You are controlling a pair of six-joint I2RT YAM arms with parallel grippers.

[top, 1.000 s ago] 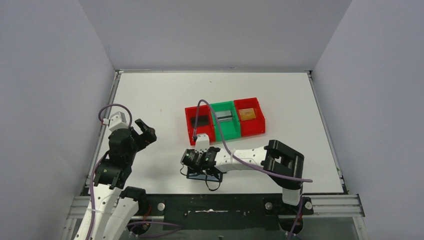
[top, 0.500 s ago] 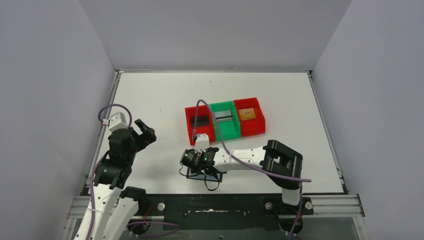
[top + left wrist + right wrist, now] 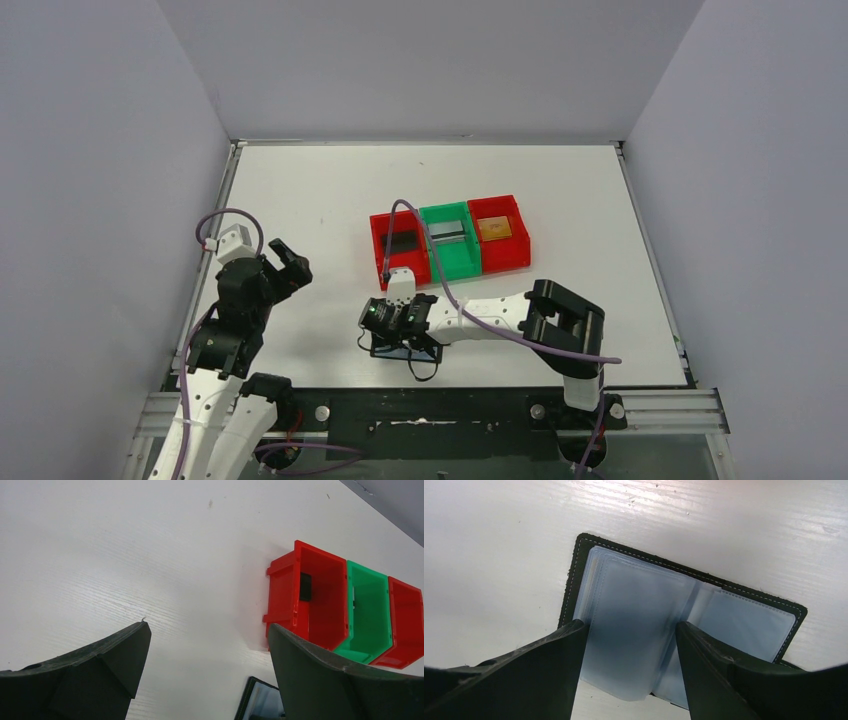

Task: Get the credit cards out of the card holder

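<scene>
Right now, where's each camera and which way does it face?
Top external: above and behind the bases, looking down on table, both arms, bins, card holder.
Left wrist: raised, looking past the open left gripper toward the bins.
Right wrist: low, looking down through the open right gripper onto the open card holder.
Shared: all show the card holder.

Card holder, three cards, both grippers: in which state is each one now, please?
card holder: lying open, clear sleeves look empty.
black card: out, inside the left red bin.
silver-grey card: out, inside the green bin.
gold card: out, inside the right red bin.
left gripper: open, holding nothing.
right gripper: open, straddling the holder's sleeves.
</scene>
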